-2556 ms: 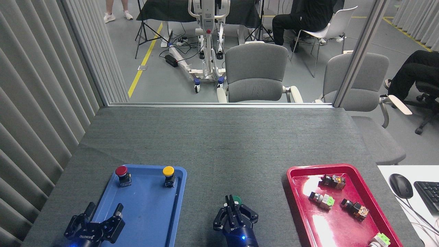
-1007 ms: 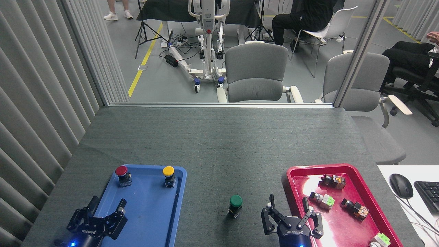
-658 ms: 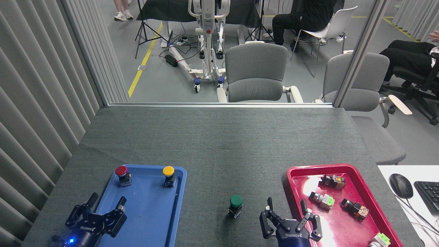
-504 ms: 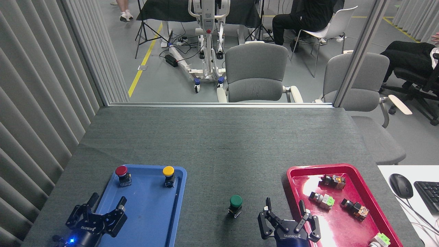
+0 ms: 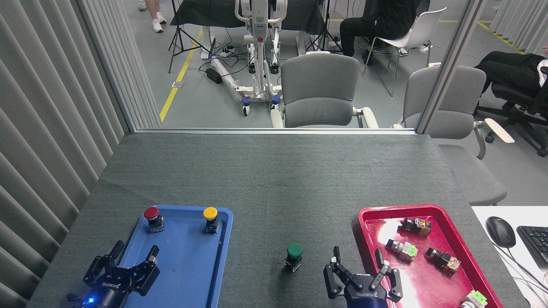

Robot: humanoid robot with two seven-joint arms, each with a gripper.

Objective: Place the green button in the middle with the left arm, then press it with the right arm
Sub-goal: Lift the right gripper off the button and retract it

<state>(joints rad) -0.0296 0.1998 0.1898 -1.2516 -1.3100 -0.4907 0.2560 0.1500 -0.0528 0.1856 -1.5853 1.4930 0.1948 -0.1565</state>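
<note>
Both hands spread wide and empty: left hand (image 5: 133, 256) over the blue tray (image 5: 188, 273), right hand (image 5: 356, 259) just beside the upright green button (image 5: 294, 256).

1. We see a grey floor (image 5: 214, 102) with a yellow line (image 5: 180, 75).
2. Two grey chairs (image 5: 320, 92) stand behind our table.
3. Grey blinds (image 5: 47, 128) hang on our left.

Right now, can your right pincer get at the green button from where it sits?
Probably yes. The green button stands alone on bare table, just left of my open right pincer, with nothing between them; the red tray lies on the other side.
</note>
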